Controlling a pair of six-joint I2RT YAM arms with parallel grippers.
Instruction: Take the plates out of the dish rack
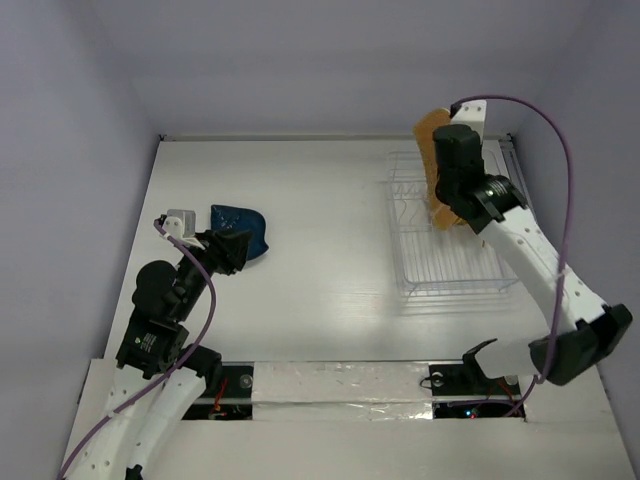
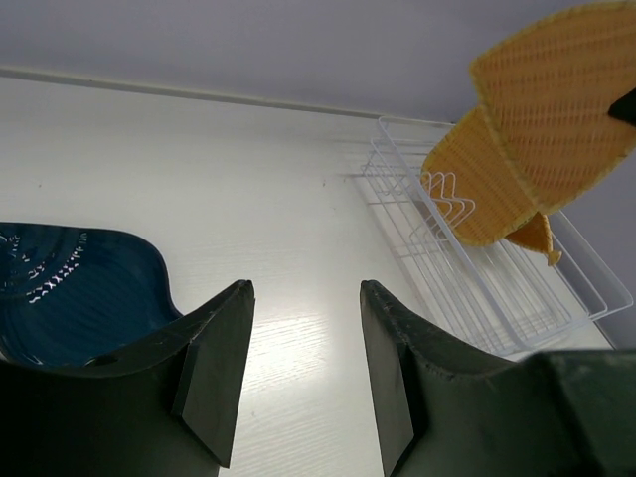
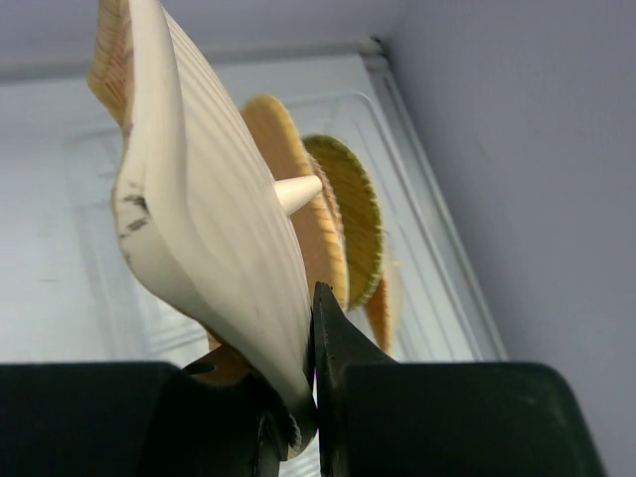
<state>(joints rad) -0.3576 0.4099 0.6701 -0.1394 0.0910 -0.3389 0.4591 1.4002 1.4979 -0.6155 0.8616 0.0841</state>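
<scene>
The dark blue plate (image 1: 240, 228) lies flat on the table at the left; it also shows in the left wrist view (image 2: 70, 288). My left gripper (image 1: 232, 250) is open and empty just to its near left side. My right gripper (image 1: 448, 145) is shut on the rim of an orange-yellow plate (image 3: 199, 199) and holds it upright above the far end of the white dish rack (image 1: 450, 275). This held plate shows in the left wrist view (image 2: 556, 99). Several more plates (image 3: 348, 209) (image 3: 288, 159) stand in the rack behind it.
The rack (image 2: 497, 288) stands at the table's right side, close to the right wall. The back wall runs just behind it. A taped strip (image 1: 340, 385) crosses the near edge between the arm bases.
</scene>
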